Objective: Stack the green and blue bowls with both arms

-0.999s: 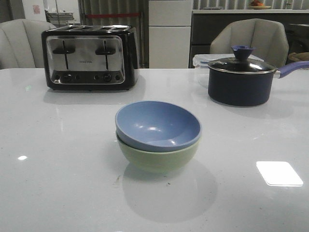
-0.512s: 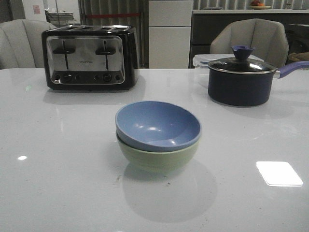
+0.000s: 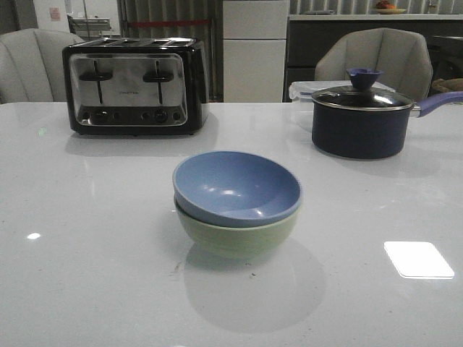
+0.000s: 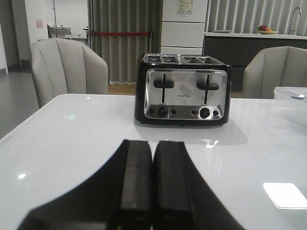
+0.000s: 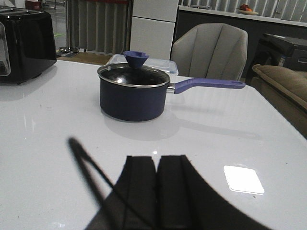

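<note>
Nothing has shifted since the earlier front frames. One white surface (image 3: pixel 87 275) fills the frame. One four-slot toaster (image 3: pixel 134 87) stands upper left, one lidded saucepan (image 3: pixel 362 119) upper right. Two bowls sit centre frame: blue bowl (image 3: pixel 235 184) nested in green bowl (image 3: pixel 239 238). Left claw (image 4: pixel 152 184) and right claw (image 5: pixel 157 191) hover low, fingers pressed together, empty.

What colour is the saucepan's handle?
Purple-blue, like the lid knob; the saucepan handle shows best in the right wrist view.
</note>
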Tool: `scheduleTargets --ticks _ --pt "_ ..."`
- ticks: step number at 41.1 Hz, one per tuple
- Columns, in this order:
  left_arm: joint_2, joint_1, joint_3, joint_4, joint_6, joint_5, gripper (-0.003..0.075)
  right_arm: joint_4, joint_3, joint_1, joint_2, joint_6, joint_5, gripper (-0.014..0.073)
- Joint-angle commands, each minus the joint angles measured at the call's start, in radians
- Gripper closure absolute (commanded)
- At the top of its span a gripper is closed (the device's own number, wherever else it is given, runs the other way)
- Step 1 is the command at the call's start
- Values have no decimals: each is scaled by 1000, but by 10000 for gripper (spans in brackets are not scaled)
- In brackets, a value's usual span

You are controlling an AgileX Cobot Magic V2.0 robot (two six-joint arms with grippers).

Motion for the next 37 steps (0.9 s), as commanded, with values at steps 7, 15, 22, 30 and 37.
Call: scheduleTargets --ticks 7,15,22,30,37 --pt "-20 0 4 -2 -9 -92 627 -29 -4 -4 -18 43 -131 566" --pt "-20 0 4 -2 -9 -92 627 -187 -4 0 -18 309 -152 566" --pt "-20 0 4 -2 -9 -92 627 -187 -4 26 -18 309 -149 566" --pt "-20 0 4 -2 -9 -92 627 -187 -4 32 -18 307 -141 566" --pt "-20 0 4 -2 -9 -92 627 -194 -4 32 -19 306 -139 566"
